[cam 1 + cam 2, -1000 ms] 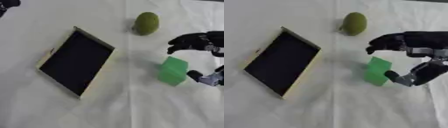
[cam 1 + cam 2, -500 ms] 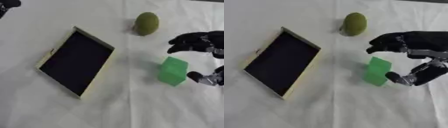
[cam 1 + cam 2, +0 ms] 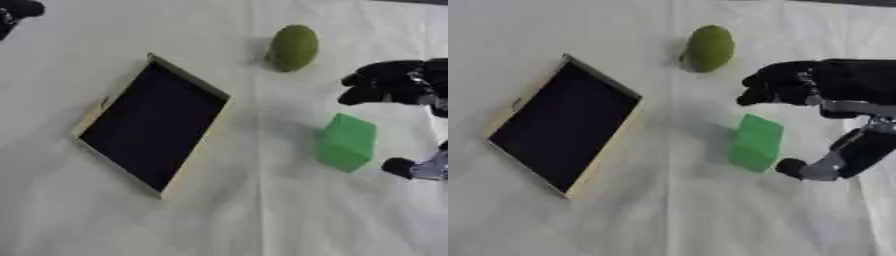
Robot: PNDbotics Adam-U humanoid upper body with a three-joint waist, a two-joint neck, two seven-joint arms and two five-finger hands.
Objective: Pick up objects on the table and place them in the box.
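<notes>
Right robot hand (image 3: 833, 107) poised around the green block (image 3: 756, 142), which stands on the white worktop (image 3: 667, 215) between the curled fingers (image 3: 776, 87) beyond it and the thumb (image 3: 798, 167) on its near side; the robot hand is spread, neither side visibly touching the block. The open box (image 3: 562, 125), dark inside with a pale rim, lies well to the left of the robot hand, and an olive-green rounded fruit (image 3: 710, 47) sits beyond the fingers. The left robot hand (image 3: 17, 12) shows only as a dark shape at the upper left corner; its state cannot be told. Risk: if the thumb meets the block first, the block could tip or skid leftward and escape the closing grasp. Compared with the earlier frames, the fingers sit slightly farther from the block, while block, fruit and box are unmoved.
</notes>
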